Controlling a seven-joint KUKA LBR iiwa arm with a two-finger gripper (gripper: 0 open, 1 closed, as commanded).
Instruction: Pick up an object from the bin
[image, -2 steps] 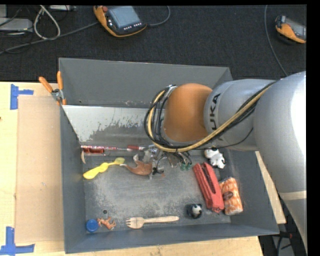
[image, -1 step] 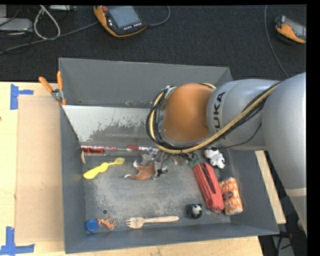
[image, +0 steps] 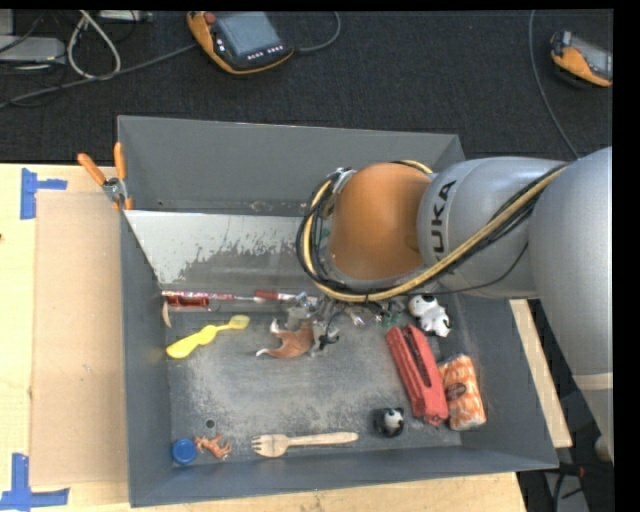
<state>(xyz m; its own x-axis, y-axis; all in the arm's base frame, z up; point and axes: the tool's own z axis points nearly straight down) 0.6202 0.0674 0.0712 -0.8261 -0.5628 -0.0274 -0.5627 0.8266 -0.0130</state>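
The jaws sit just beside a small brown toy animal (image: 290, 346) near the bin's (image: 250, 462) centre, at its one o'clock. I cannot tell whether they are apart or together.

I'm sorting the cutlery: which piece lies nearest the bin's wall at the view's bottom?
The pale wooden fork, lying crosswise there with its tines to the left. The yellow spoon lies farther up, on the left side.

a yellow spoon (image: 205, 338) is seen below a red-and-silver stick (image: 225, 298) at the left, a wooden fork (image: 300, 441) is laid between a blue cap (image: 183, 452) and a black-and-white ball (image: 390, 422), and a long red piece (image: 415, 372) is set touching an orange packet (image: 464, 392).
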